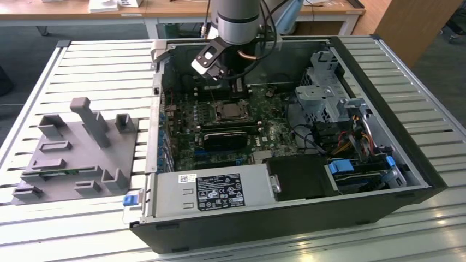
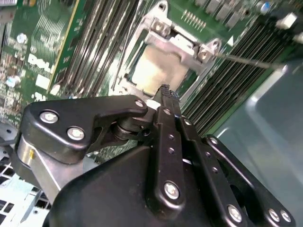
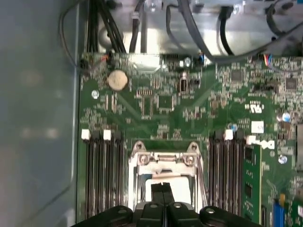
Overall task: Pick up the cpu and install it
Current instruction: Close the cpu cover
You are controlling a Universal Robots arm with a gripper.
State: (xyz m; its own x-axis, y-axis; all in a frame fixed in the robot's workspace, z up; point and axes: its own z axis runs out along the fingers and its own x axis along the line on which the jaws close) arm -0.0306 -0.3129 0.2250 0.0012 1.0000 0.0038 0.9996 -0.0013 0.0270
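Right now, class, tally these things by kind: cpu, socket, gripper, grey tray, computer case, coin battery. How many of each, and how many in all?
cpu: 1
socket: 1
gripper: 1
grey tray: 1
computer case: 1
coin battery: 1
Total: 6

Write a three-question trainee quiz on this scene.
1. True or false: the gripper hangs over the tray.
2. Choose one. Where does the cpu lie? A: on the tray. B: in the socket. C: on the table.
3. Fill in: the gripper's fingers are ____ (open or shut).

Key: 1 false, it hangs over the socket. 2 B. 3 shut.
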